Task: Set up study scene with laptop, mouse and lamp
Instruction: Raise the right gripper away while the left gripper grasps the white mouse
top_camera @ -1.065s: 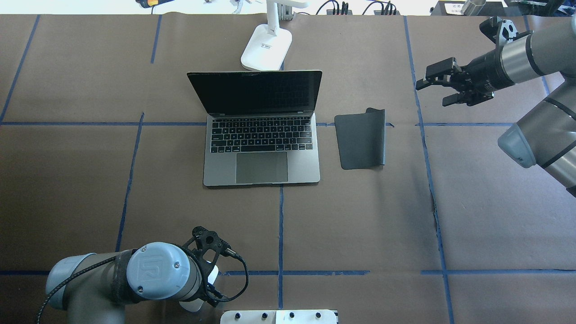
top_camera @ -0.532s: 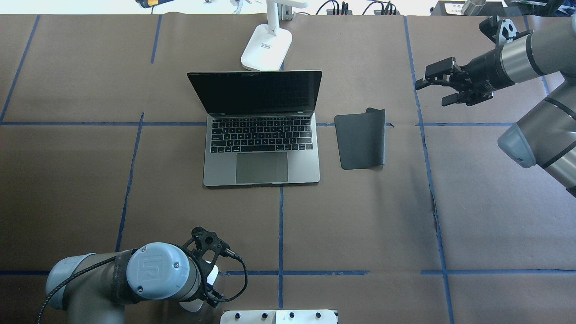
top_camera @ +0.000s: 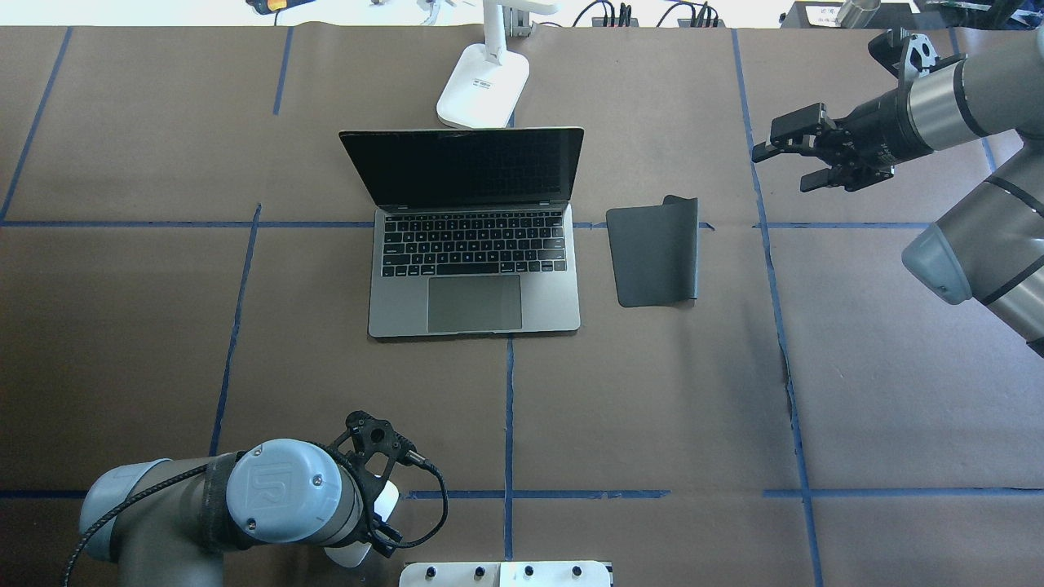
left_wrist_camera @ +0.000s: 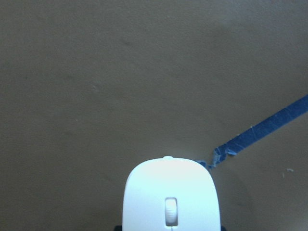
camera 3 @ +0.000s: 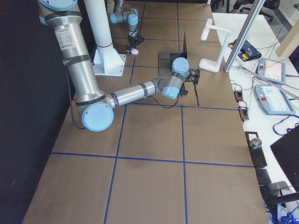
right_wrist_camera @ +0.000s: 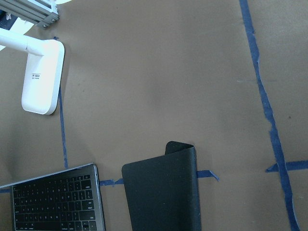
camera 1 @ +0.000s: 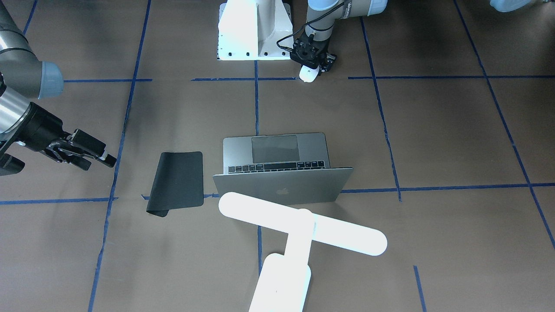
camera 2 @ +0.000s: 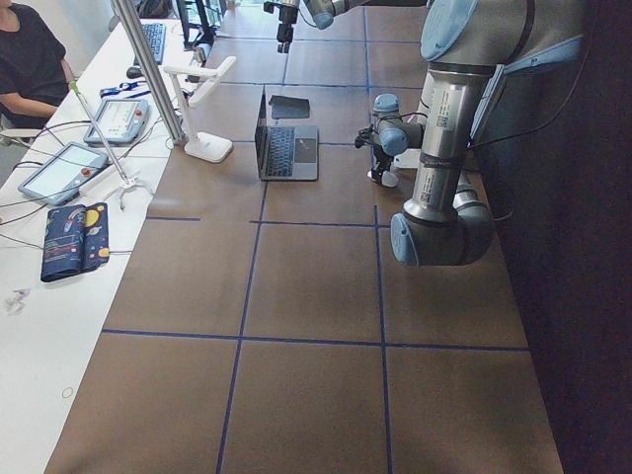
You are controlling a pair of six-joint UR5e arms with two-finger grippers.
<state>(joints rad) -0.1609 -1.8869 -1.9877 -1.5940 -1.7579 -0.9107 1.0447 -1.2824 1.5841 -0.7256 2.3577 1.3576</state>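
Fingers of the left gripper (camera 1: 308,69) are clamped on the mouse (left_wrist_camera: 171,197), gripping it by its 2 long sides. The mouse sits at the robot's edge of the table (top_camera: 652,408), just beside the white pedestal (camera 1: 253,30) and next to a torn end of blue tape (left_wrist_camera: 262,132). Whether it touches the table or hangs just above it cannot be told. Its scroll wheel faces up toward the wrist camera.

The right gripper (top_camera: 781,169) has its 2 fingers spread apart with nothing between them. It hovers above bare table, beyond the right side of the mat (top_camera: 655,254) and well apart from it.

The laptop (top_camera: 475,277) lies open in the middle of the table, its screen dark and its trackpad toward the robot. The mat lies flat just to the laptop's right, not touching it, with its right side folded under. The lamp (top_camera: 481,86) stands just behind the laptop's lid, and its bar head reaches across above the lid in the front-facing view. The mouse is well apart from the laptop, the mat and the lamp.
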